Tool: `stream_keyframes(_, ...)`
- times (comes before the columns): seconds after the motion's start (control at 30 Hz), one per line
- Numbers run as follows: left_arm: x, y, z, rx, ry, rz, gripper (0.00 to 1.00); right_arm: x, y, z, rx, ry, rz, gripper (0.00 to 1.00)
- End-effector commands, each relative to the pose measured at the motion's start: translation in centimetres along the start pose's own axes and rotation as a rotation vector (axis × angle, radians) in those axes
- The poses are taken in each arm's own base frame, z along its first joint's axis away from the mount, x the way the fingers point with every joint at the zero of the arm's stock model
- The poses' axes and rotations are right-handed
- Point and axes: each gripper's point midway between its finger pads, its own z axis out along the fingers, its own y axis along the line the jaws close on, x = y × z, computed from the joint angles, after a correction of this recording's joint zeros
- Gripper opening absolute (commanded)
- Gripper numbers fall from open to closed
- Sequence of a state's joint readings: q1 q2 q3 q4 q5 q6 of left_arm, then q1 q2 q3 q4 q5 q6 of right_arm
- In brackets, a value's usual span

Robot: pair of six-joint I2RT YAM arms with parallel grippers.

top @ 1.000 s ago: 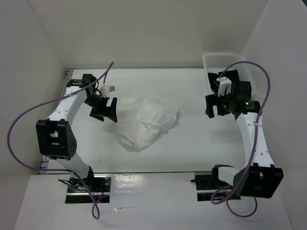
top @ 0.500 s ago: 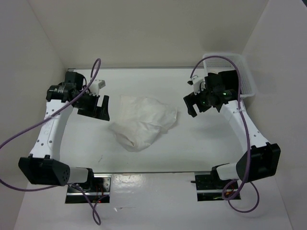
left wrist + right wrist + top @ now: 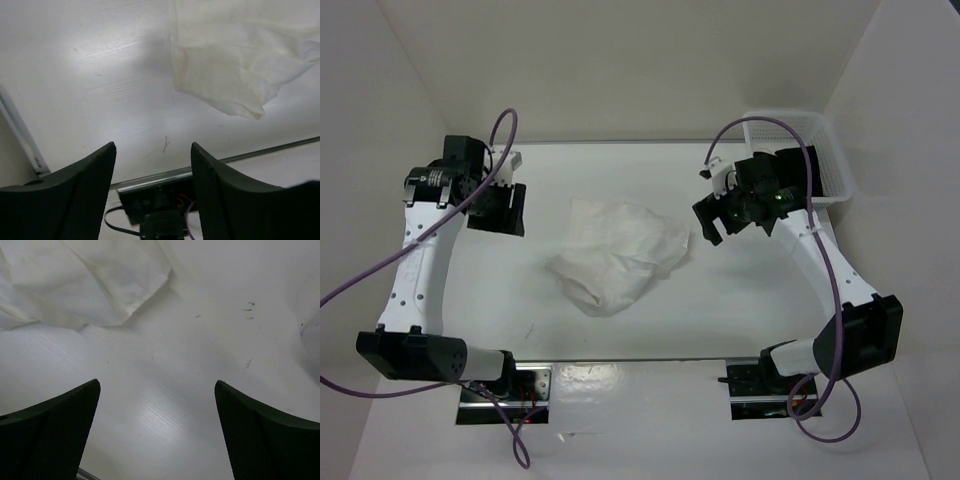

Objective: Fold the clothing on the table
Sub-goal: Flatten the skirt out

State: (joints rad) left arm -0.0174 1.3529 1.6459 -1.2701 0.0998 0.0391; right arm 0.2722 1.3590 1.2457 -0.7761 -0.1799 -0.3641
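My left jaws stand apart with nothing between them; through their gap the wrist camera gives me bare worktop (image 3: 740, 290), a small dark scuff, and the metal strip along the near edge (image 3: 260, 150). My right jaws are spread wide and also empty, with only the white surface and a few dark specks between them. The clothing (image 3: 620, 255) lies rumpled in a loose heap around the middle of the worktop, untouched by either arm, its thin white fabric bunched into soft folds rather than lying flat. From the left wrist it sits ahead and to the right of the jaws, well apart from them, one pale edge hanging towards the camera. From the right wrist a folded corner of it reaches in at the upper left, near the jaws but outside their gap. From above, the left jaws hover over the far left part of the worktop, and the right jaws hang just beside the garment's right edge. A white mesh basket (image 3: 820, 150) stands in the far right corner behind the right arm, and purple cables (image 3: 380, 280) loop off both arms.
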Motion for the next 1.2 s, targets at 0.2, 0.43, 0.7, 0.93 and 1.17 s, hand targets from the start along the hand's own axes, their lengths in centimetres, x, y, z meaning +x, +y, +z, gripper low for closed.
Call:
stream_keyframes(0.2, 1.9, -2.8, 4.4, 0.256, 0.184, -0.108, 0.94, -1.5, 0.6, -2.5, 0.014, -0.120, -0.016, 0.99)
stream_keyframes(0.43, 3.8, -5.2, 8.2, 0.389, 0.279, 0.080, 0.99, 0.0, 0.7, -1.9, 0.014, -0.060, -0.004, 0.99)
stream_keyframes(0.7, -0.9, -1.3, 9.0, 0.333, 0.139, -0.070, 0.99, -3.5, 4.4, 2.5, -0.146, 0.032, -0.098, 0.99)
stream_keyframes(0.93, -5.2, 3.0, 3.7, 0.186, -0.093, -0.158, 0.99, -9.2, 11.2, 8.6, -0.115, 0.039, -0.318, 0.99)
stream_keyframes(1.17, -1.6, 3.4, 3.0, 0.162, -0.081, -0.220, 0.99, -14.7, 14.5, 13.2, -0.141, -0.096, -0.441, 0.99)
